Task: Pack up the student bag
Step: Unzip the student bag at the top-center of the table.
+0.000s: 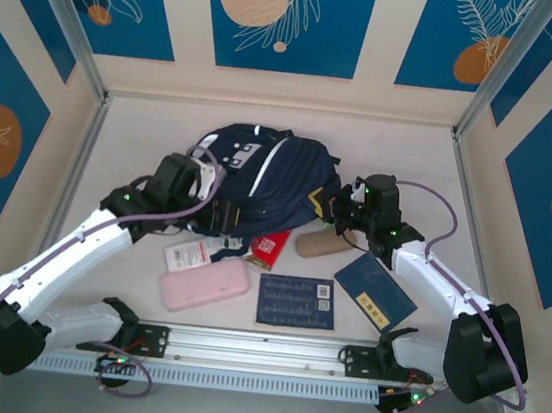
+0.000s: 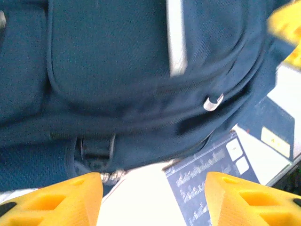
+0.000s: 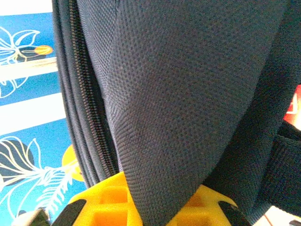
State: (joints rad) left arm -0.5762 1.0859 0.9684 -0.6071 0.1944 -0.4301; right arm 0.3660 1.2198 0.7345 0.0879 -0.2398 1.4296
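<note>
Looking down at the bag [image 1: 265, 170] flopped on the table [image 1: 142, 150], toward the back, wedged between both arms. Seeing the right gripper [image 3: 157, 201] clamped tight on a fold of the bag's navy mesh fabric, right beside a zipper [image 3: 82, 94]; from above, parked at the bag's right edge. Seeing the left gripper [image 2: 155, 197] hanging open, yellow fingers [image 2: 66, 200] spread wide with nothing between them, hovering just off the bag's lower left side near a strap buckle [image 2: 96, 148]. Spotting a silver zip pull [image 2: 212, 102] on a pocket seam too. Scattered in front of the bag: pink case [image 1: 204, 284], white card [image 1: 192, 255] just behind it, red packet [image 1: 271, 247] tucked against the bag, tan pouch [image 1: 324, 243] by the right gripper, navy sheet [image 1: 295, 301], blue book [image 1: 374, 291] beside the right arm.
</note>
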